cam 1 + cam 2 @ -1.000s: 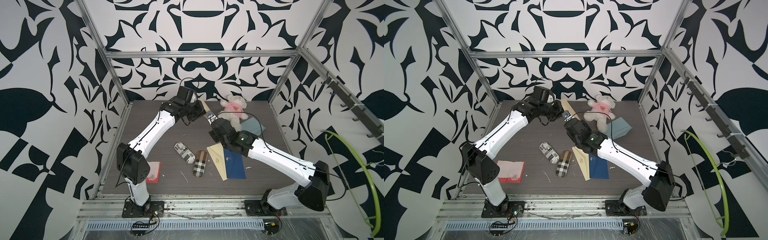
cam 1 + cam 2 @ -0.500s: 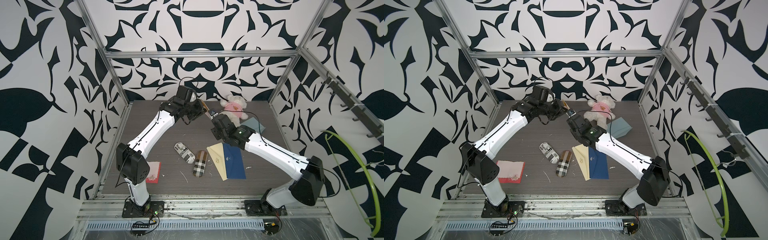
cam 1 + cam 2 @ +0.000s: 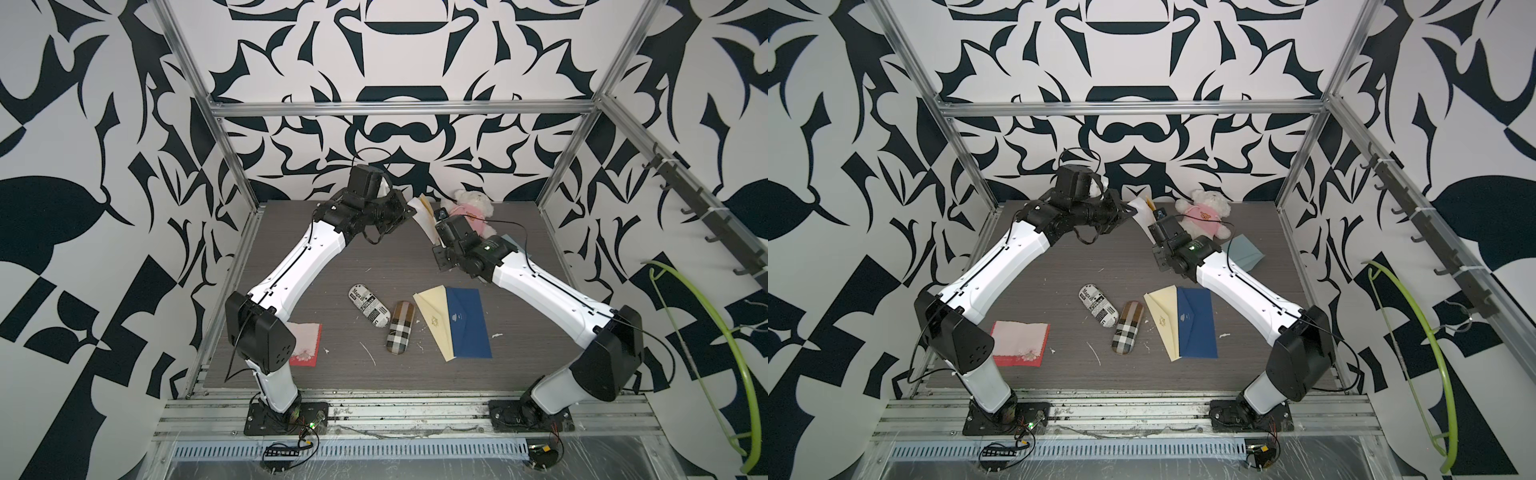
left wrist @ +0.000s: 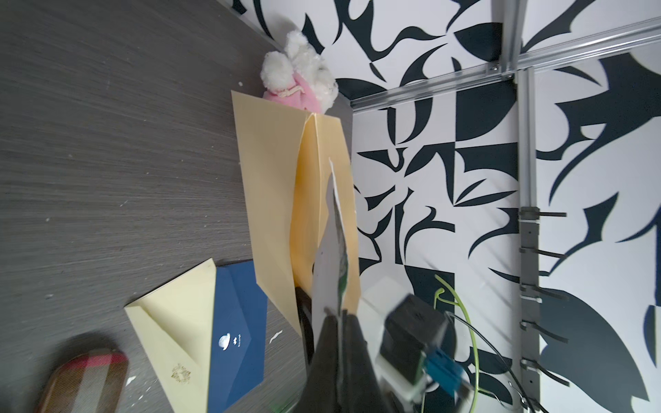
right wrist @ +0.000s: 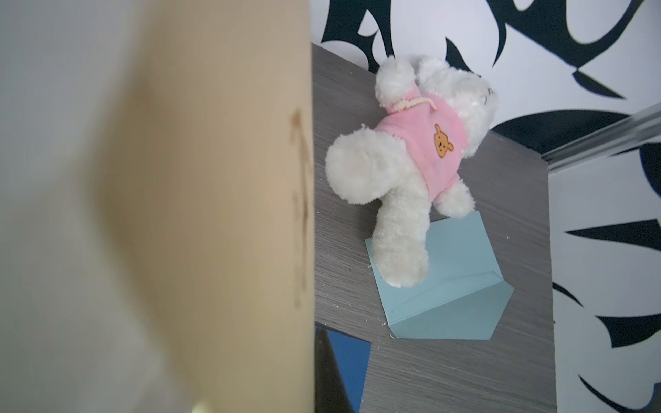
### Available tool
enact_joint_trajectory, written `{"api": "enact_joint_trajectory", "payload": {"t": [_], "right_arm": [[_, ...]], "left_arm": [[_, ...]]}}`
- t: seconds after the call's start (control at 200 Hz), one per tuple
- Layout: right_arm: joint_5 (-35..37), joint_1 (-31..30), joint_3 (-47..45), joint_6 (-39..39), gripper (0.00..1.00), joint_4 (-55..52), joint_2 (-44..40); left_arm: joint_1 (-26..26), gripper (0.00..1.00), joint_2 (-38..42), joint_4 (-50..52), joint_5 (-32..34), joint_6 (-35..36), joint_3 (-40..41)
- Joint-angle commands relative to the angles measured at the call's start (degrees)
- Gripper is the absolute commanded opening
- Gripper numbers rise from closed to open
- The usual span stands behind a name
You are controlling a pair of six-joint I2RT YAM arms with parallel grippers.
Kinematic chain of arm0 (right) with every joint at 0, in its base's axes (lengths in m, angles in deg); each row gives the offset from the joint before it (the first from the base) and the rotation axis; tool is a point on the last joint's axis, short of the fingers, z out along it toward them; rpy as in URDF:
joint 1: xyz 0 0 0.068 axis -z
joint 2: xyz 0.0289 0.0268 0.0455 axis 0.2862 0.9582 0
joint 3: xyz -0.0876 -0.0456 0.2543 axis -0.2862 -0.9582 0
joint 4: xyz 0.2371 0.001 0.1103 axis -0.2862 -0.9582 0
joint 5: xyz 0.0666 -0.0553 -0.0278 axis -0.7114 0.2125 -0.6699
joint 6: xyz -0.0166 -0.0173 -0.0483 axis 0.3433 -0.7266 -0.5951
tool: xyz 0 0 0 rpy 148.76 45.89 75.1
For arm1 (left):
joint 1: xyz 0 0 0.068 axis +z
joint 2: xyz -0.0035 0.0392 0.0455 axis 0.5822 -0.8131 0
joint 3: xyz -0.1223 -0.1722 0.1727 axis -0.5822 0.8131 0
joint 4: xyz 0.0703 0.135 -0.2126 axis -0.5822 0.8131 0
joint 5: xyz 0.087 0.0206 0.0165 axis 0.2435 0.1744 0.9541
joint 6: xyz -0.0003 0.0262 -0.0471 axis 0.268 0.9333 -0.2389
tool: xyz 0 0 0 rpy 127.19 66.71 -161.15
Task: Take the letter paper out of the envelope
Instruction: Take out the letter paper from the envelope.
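Note:
Both arms meet in the air over the back middle of the table. My left gripper (image 3: pixel 409 210) (image 3: pixel 1133 212) (image 4: pixel 339 316) is shut on the edge of the white letter paper (image 4: pixel 327 271) (image 3: pixel 417 204) (image 3: pixel 1139 209). The paper stands partly inside the open tan envelope (image 4: pixel 272 214) (image 3: pixel 429 226) (image 5: pixel 221 214). My right gripper (image 3: pixel 437 237) (image 3: pixel 1156 227) (image 5: pixel 314 350) is shut on the envelope's lower edge. In the right wrist view the envelope hides one finger, and only the dark other finger (image 5: pixel 327 375) shows.
A white teddy bear in pink (image 3: pixel 469 210) (image 5: pixel 411 157) lies at the back right, one leg on a light blue envelope (image 3: pixel 1246 253) (image 5: pixel 440 282). Cream (image 3: pixel 434 318) and dark blue (image 3: pixel 467 324) envelopes, two glasses cases (image 3: pixel 370 305) (image 3: pixel 400 328) and a red-edged cloth (image 3: pixel 305 345) lie nearer the front.
The right arm has reached farther toward the back, carrying its end of the envelope down. The left gripper has stayed nearly in place, still holding the paper.

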Motion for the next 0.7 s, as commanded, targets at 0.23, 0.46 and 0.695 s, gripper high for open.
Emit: {"api": "enact_joint_trajectory", "payload": {"t": [0.23, 0.46, 0.695], "right_arm": [[-4.34, 6.16, 3.58, 13.89, 0.0, -0.53, -4.1], [-3.75, 12.94, -5.2, 28.44, 0.0, 7.27, -15.1], [3.62, 17.28, -10.24, 42.3, 0.0, 3.01, -23.27]], "left_arm": [[4.53, 0.0, 5.07, -18.85, -6.88, -7.12, 4.38], [9.1, 0.0, 8.77, -34.58, -8.62, -13.32, 16.32], [10.42, 0.0, 10.12, -39.06, -9.26, -13.79, 23.63]]}}
